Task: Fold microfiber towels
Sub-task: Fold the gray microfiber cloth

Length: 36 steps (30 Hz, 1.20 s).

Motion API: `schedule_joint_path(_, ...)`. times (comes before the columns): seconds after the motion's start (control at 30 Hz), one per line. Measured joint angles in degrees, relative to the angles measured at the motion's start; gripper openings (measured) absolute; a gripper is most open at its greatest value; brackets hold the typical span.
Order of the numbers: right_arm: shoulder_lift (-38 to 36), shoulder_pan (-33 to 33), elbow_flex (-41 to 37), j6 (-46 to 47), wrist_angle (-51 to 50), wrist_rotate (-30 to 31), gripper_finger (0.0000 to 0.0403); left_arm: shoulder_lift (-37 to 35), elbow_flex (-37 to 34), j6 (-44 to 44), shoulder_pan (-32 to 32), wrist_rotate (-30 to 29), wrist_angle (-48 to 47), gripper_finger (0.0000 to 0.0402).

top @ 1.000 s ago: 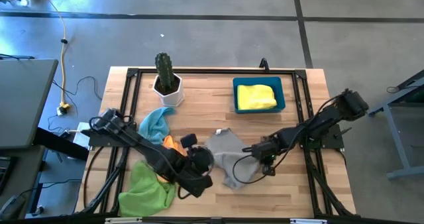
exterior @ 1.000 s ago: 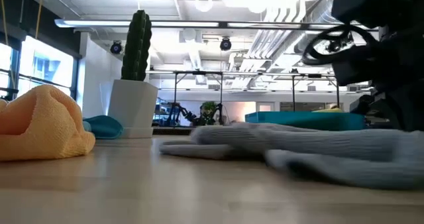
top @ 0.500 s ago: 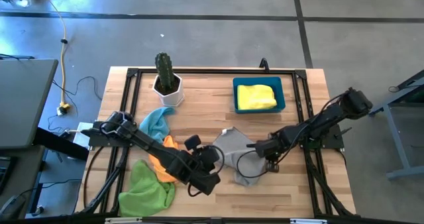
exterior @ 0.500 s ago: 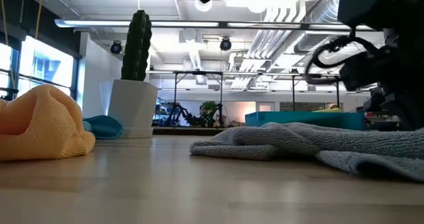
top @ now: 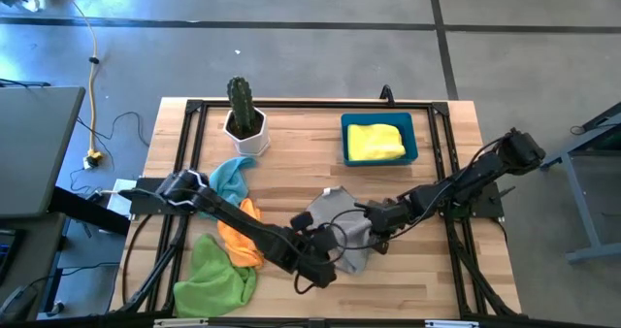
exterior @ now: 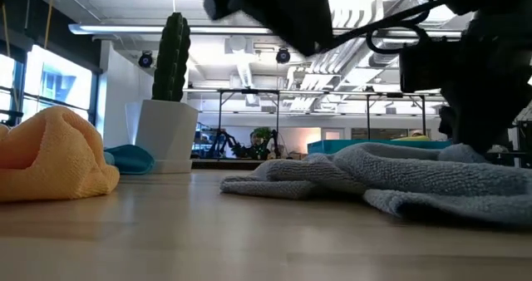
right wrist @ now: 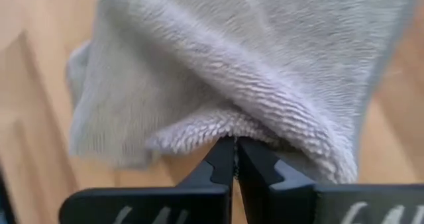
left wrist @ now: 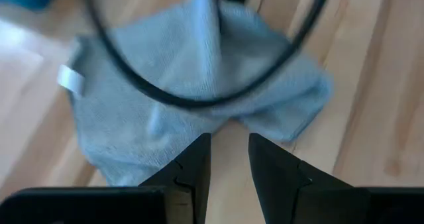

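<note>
A grey towel [top: 342, 226] lies bunched in the middle of the table; its low edge shows in the low view [exterior: 349, 177]. My right gripper [top: 375, 221] is shut on a raised fold at its right side. My left gripper [top: 330, 258] hovers open just near of the towel, fingers [left wrist: 228, 161] over bare wood at the towel's near edge [left wrist: 265, 128], touching nothing. An orange towel [top: 238, 239], a lime green towel [top: 213, 279] and a light blue towel [top: 228, 178] lie heaped at the left. A yellow towel [top: 375, 141] sits in the blue bin [top: 415, 139]. My right gripper pinches a raised fold of the grey towel [right wrist: 218, 128] between its two shut fingers, several layers by the look of the bulge. The fingers slant down from the table's right. The fold stands up off the wood while the rest of the towel lies slack on the table.
A cactus in a white pot [top: 243, 114] stands at the far left. The blue bin stands at the far right. A black frame [top: 310, 105] runs around the table's edges. Bare wood [top: 408, 279] lies near and right of the grey towel.
My left gripper has come down and toward the table's right, from beside the orange towel to the grey towel's near edge. My right gripper has rolled about its own line and shifted slightly left with its pinch; the grey towel's right part has bunched up into a higher hump.
</note>
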Motion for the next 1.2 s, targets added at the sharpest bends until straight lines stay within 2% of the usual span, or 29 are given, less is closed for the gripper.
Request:
schedule_joint_path(0.07, 0.0, -0.4, 0.0, 1.4, -0.4, 1.9, 0.0, 1.7, 0.0, 0.0, 0.6, 1.4, 2.2, 0.0092)
schedule_joint_path(0.23, 0.0, -1.1, 0.0, 1.8, -2.0, 2.1, 0.0, 4.3, 0.1, 2.1, 0.6, 1.9, 6.0, 0.0092)
schedule_joint_path(0.4, 0.0, -2.9, 0.1, 5.0, -6.4, 4.4, 0.0, 6.1, 0.1, 7.5, -0.1, 5.7, 11.3, 0.0092)
schedule_joint_path(0.57, 0.0, -5.4, 0.1, 8.4, -6.6, 5.7, 0.0, 8.5, 0.1, 12.5, -0.3, 9.9, 17.3, 0.0092)
schedule_joint_path(0.77, 0.0, -6.4, 0.1, 8.7, -5.3, 5.9, 0.0, 9.9, 0.0, 16.6, 0.1, 7.2, 20.0, 0.0092)
schedule_joint_path(0.87, 0.0, -6.3, 0.1, 8.5, -4.9, 5.6, 0.0, 11.0, 0.2, 18.5, 0.8, 8.5, 23.1, 0.0092)
schedule_joint_path(1.0, 0.0, -6.3, 0.1, 8.2, -4.6, 5.5, 0.0, 12.6, 0.1, 19.3, 1.7, 9.9, 23.9, 0.0092)
schedule_joint_path(1.2, -0.1, -6.3, 0.1, 7.3, -4.1, 4.8, 0.0, 14.5, 0.1, 25.1, 2.2, 9.8, 23.7, 0.0092)
